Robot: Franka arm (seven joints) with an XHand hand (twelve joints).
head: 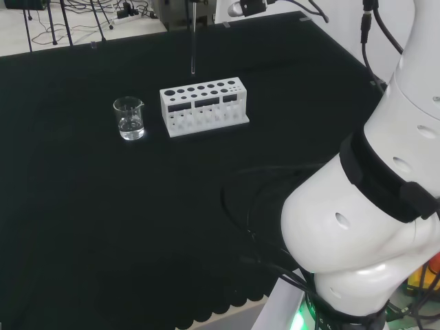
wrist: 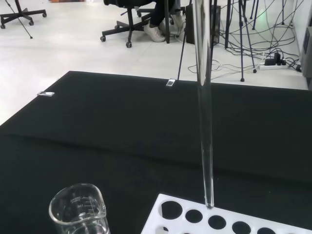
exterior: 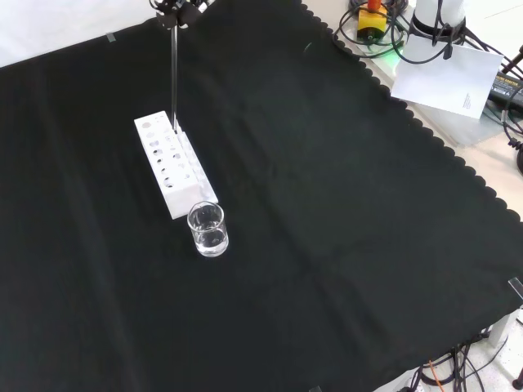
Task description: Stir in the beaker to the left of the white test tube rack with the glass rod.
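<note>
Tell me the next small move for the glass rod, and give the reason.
Probably carry the glass rod sideways toward the beaker, keeping it upright, before any lowering. In the wrist view its tip hangs just above the white test tube rack, not the beaker. In the head view the beaker stands apart, left of the rack, with clear liquid in it. The hand grips the rod's top.

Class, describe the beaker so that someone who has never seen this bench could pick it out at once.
On the black cloth stands a white test tube rack. Just left of it in the head view is the beaker, a short clear glass cup with a spout, holding some clear liquid.
</note>
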